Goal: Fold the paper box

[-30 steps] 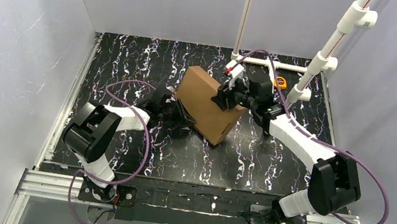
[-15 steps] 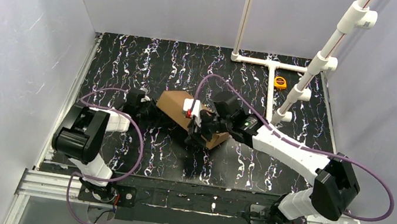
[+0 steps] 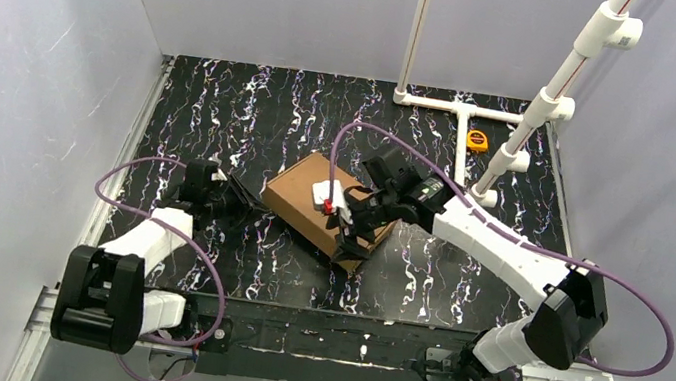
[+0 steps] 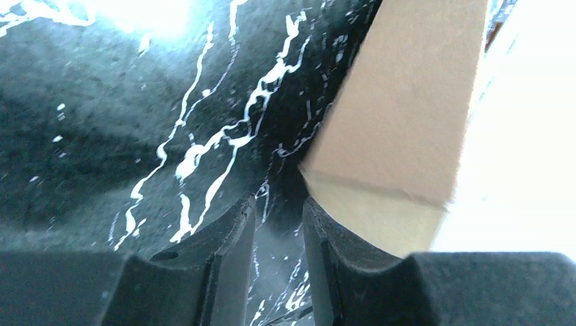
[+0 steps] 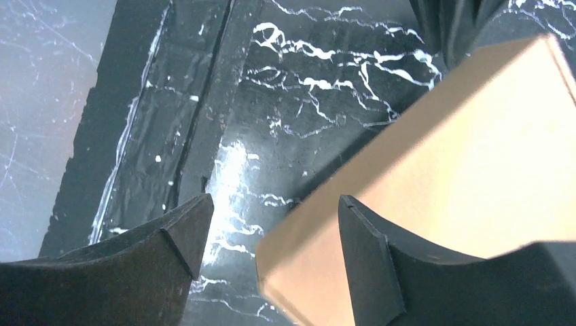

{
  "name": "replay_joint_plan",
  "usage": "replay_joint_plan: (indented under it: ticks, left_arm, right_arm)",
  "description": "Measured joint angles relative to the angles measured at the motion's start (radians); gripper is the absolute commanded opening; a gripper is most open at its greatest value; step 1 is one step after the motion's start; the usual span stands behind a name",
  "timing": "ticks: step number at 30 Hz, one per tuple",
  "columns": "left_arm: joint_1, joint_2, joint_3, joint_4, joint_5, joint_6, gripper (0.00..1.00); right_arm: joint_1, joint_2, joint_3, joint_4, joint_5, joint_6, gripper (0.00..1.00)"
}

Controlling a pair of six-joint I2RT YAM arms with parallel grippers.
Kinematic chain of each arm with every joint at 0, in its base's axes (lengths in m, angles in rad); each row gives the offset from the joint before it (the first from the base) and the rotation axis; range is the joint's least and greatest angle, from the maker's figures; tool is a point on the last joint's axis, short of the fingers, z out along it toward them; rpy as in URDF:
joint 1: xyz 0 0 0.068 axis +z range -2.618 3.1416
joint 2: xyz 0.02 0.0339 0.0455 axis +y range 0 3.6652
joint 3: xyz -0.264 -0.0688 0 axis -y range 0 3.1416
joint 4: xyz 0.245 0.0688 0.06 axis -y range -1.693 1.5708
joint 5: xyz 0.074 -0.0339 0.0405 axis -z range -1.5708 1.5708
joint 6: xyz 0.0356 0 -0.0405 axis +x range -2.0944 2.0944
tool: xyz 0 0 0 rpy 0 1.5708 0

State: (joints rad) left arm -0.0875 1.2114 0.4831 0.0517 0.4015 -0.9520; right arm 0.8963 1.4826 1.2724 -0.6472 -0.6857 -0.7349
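While the box [image 3: 298, 195] is tilted and closed near the middle of the tabletop [image 3: 226, 103], the top view puts the right claw [image 3: 351, 231] over the box's near right corner. The left claw [image 3: 240, 198] sits just beside the box's left edge, low on the surface. Folding looks all but finished, but the step in hand is probably another grasp. The right claw should close on the cardboard without crushing it, and the left should avoid nudging the box. Beyond the box to the right stands a white pipe frame [image 3: 465, 129], with a yellow tape measure [image 3: 478, 141] beside it. Plain grey walls [image 3: 51, 57] close in three sides. Black with white veining, the tabletop shows glare and looks slick, so the box may slide at a light push.

From the left wrist, the left claw is narrow with nothing between its fingers [image 4: 234, 231]. The box's corner sits just past one finger; whether they touch I cannot tell.

From the right wrist, the right claw is spread wide and grips nothing. The box's corner lies below the gap, with one finger over the cardboard and the other clear of it.
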Motion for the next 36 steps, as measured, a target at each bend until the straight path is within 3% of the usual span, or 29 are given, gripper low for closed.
replay_joint_plan:
  ticks: [5,7,9,11,12,14,17,19,29,32,36]
  left_arm:
    - [0.005,-0.087,0.010,-0.154,-0.029,0.074,0.33]
    - [0.006,-0.130,0.020,-0.201,-0.037,0.105,0.40]
    - [0.008,-0.180,0.035,-0.237,-0.040,0.136,0.53]
    - [0.011,-0.230,0.047,-0.251,-0.029,0.161,0.59]
    - [0.013,-0.257,0.050,-0.250,-0.012,0.170,0.57]
    - [0.015,-0.311,0.050,-0.244,0.036,0.175,0.37]
    - [0.016,-0.350,0.043,-0.228,0.096,0.161,0.09]
    - [0.016,-0.356,0.020,-0.219,0.127,0.151,0.00]
    - [-0.014,-0.169,-0.060,-0.217,0.082,0.105,0.00]
    - [-0.025,-0.023,-0.014,-0.188,0.061,0.099,0.00]
    - [-0.054,0.253,0.159,-0.133,0.042,0.096,0.00]
  right_arm:
    - [-0.089,-0.043,-0.051,-0.041,-0.029,-0.058,0.76]
    - [-0.119,-0.086,-0.109,-0.031,-0.031,-0.070,0.75]
    - [-0.129,-0.120,-0.162,-0.028,-0.037,-0.085,0.68]
    - [-0.132,-0.142,-0.207,-0.023,-0.050,-0.110,0.56]
    - [-0.135,-0.148,-0.229,-0.021,-0.056,-0.131,0.48]
    - [-0.138,-0.150,-0.267,-0.023,-0.061,-0.182,0.29]
    - [-0.159,-0.153,-0.307,-0.034,-0.057,-0.257,0.12]
    - [-0.188,-0.165,-0.328,-0.039,-0.050,-0.301,0.04]
    - [-0.241,-0.202,-0.515,0.032,0.058,-0.396,0.01]
    - [-0.235,-0.169,-0.541,0.095,0.098,-0.367,0.01]
    - [-0.219,-0.150,-0.549,0.183,0.147,-0.327,0.01]
